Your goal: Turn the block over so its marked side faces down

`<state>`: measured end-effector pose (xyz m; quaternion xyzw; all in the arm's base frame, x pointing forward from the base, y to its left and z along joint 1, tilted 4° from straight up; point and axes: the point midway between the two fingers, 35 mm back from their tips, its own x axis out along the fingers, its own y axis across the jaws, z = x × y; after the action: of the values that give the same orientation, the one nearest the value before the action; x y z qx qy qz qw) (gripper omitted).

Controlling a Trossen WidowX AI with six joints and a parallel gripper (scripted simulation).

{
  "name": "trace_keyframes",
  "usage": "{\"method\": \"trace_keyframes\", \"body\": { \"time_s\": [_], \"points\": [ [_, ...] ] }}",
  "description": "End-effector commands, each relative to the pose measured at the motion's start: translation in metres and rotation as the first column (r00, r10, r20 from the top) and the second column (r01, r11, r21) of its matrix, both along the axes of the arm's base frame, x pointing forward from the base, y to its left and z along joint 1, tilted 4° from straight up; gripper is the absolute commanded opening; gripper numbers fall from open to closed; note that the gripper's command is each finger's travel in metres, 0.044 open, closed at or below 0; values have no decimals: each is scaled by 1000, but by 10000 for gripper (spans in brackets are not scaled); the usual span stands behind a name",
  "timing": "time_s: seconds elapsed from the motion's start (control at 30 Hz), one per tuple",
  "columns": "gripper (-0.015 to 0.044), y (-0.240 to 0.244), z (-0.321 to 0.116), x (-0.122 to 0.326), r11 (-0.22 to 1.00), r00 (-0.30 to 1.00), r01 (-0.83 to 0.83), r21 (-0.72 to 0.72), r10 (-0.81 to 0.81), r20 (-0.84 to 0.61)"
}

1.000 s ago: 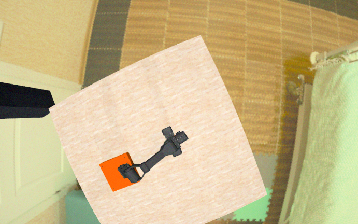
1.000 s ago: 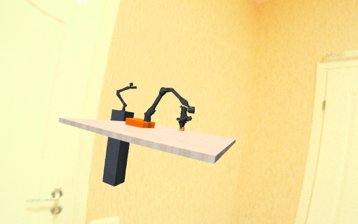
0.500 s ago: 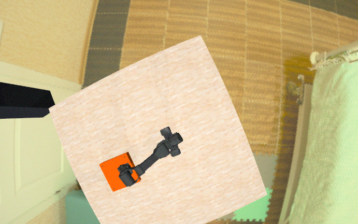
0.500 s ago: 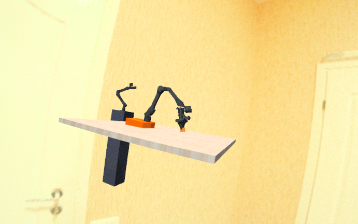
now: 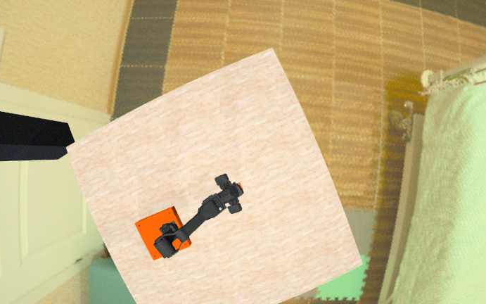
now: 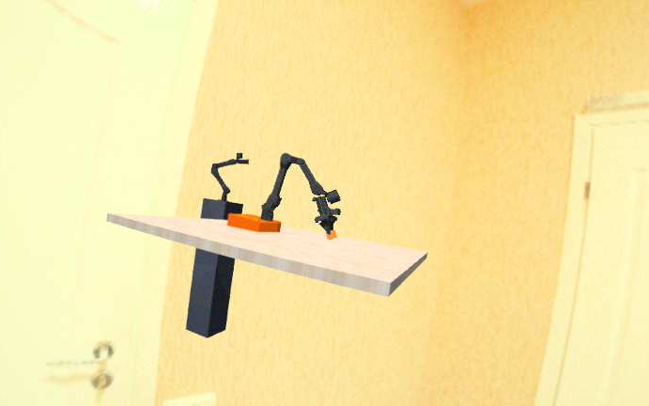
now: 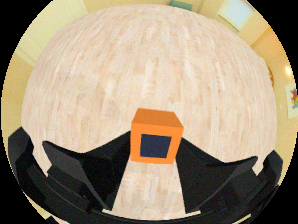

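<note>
My grip: my gripper (image 5: 239, 190) (image 6: 329, 232) (image 7: 153, 150) stands partly open, fingers closed firmly on the two sides of the orange block (image 5: 240, 186) (image 6: 332, 234) (image 7: 157, 119), which fills the gap between them.
Block's place: out at the tips of my fingers, low over the worktop (image 5: 214, 124) (image 6: 285, 247) (image 7: 150, 65); I cannot tell whether its lower edge touches.
Marked side: the dark square (image 7: 155, 146) faces my wrist camera, so I judge it is not yet turned down.
Step in hand: tipping the block over while I hold it, as I read it.
Doing it well: I should keep the squeeze even and give the lower edge enough height to swing past the worktop, then pitch my wrist slowly so the dark square rolls under.
Setting down: I want a whole face flat on the worktop before I part my fingers, then a straight retreat so neither finger drags the block.
What could go wrong: a low turn could catch an edge and twist the block in my fingers; letting go early could let it rock back.
My arm: it rises from the orange base (image 5: 150, 230) (image 6: 245, 222), bends high at the elbow (image 6: 286, 159) and slopes down to the wrist.
My fingers' angle: they reach down at a slant, the block tilted with them.
</note>
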<state>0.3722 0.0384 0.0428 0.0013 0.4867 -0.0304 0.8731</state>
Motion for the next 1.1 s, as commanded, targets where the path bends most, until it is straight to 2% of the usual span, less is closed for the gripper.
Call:
{"method": "trace_keyframes", "body": {
  "time_s": [0.0,0.17,0.6,1.07],
  "points": [
    [0,-1,3,-1,1000,999,1,-5,-1,48],
    [0,0,-1,1,1000,997,0,-6,1,73],
    [0,1,-24,13,1000,965,-10,-20,15,264],
    [0,0,-32,7,999,890,-8,-33,22,455]
  ]
}}
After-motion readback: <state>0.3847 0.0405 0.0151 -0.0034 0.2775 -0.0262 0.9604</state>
